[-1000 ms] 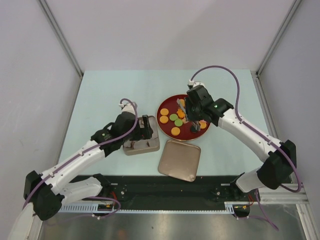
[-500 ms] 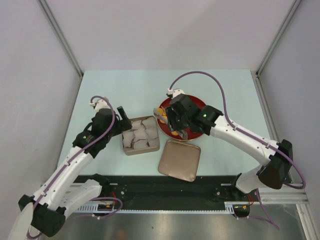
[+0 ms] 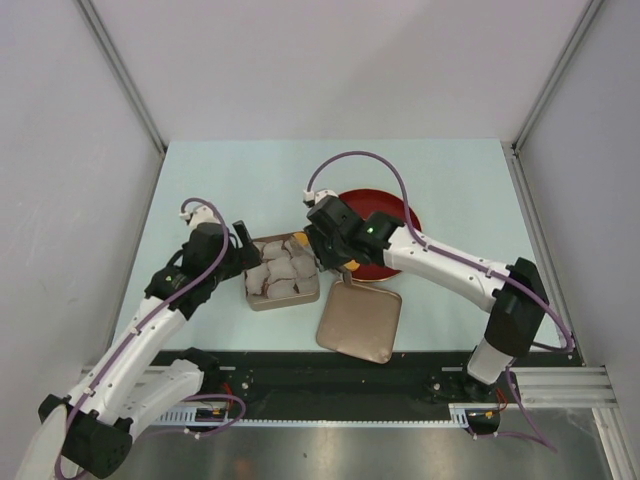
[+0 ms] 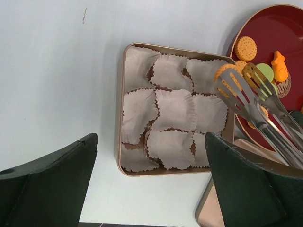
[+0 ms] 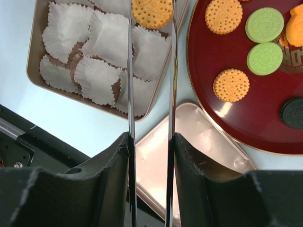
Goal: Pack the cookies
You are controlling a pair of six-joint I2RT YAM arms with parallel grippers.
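Right wrist: the right gripper (image 5: 150, 142), jaws clenched on tongs (image 5: 130, 85) pinching a cookie (image 5: 151, 12), should centre it over one paper cup (image 5: 111, 38) before loosening.

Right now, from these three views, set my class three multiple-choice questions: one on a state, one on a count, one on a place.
1. The left tool is: A open, holding nothing; B shut, holding nothing; C shut on a cookie.
2. How many green cookies lie on the plate? A one; B two; C four.
3. The orange cookie in the right tool's tongs is: A over the tin; B lying on the plate; C in the left tool.

Key: 1 A, it stands wide apart, gripping nothing. 2 B, the right wrist view shows two. 3 A, paper cups lie beneath it.
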